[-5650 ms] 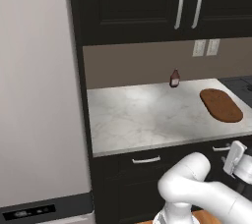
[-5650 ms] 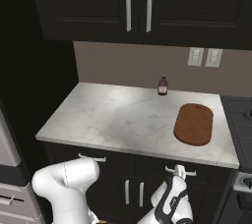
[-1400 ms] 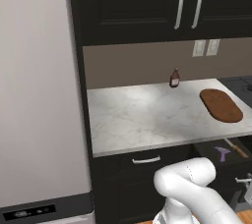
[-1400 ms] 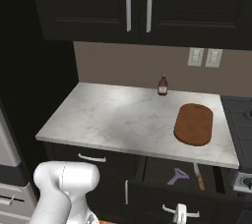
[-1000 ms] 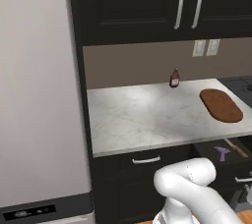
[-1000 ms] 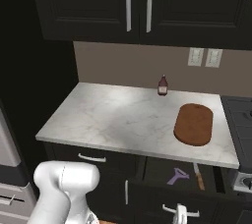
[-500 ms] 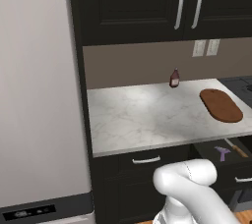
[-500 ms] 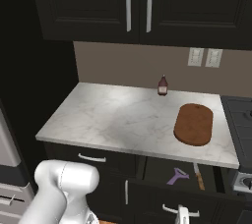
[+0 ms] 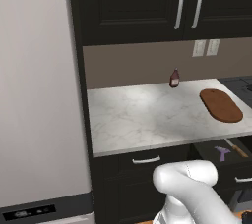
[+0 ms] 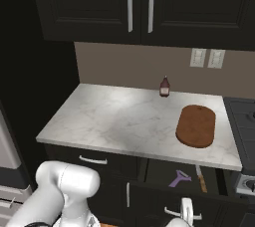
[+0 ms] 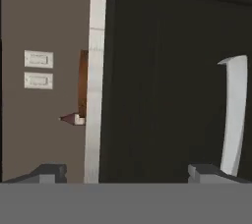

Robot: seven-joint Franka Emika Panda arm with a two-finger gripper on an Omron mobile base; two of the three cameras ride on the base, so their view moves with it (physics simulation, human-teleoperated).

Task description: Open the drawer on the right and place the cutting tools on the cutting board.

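Note:
The right drawer (image 10: 160,175) stands pulled out under the counter. Inside it lie the cutting tools: a purple V-shaped peeler, with a wooden-handled knife (image 10: 201,181) just to its right. On the counter above rests the oval reddish-brown cutting board (image 10: 195,125) (image 9: 221,105). My gripper (image 11: 127,174) is open and holds nothing. It hangs low in front of the black drawer front, rolled sideways. The silver bar handle (image 11: 234,115) sits just beyond its right fingertip (image 11: 206,171).
A small dark red bottle (image 10: 164,86) stands at the back of the marble counter (image 10: 114,121). A second drawer with a silver handle (image 9: 146,159) is closed to the left. A tall fridge (image 9: 39,95) flanks the counter's left and a stove (image 10: 241,116) its right.
Since the oldest frames the right drawer has come out and shows its contents. Over the last second the arm has barely shifted, and the open gripper stays off the handle.

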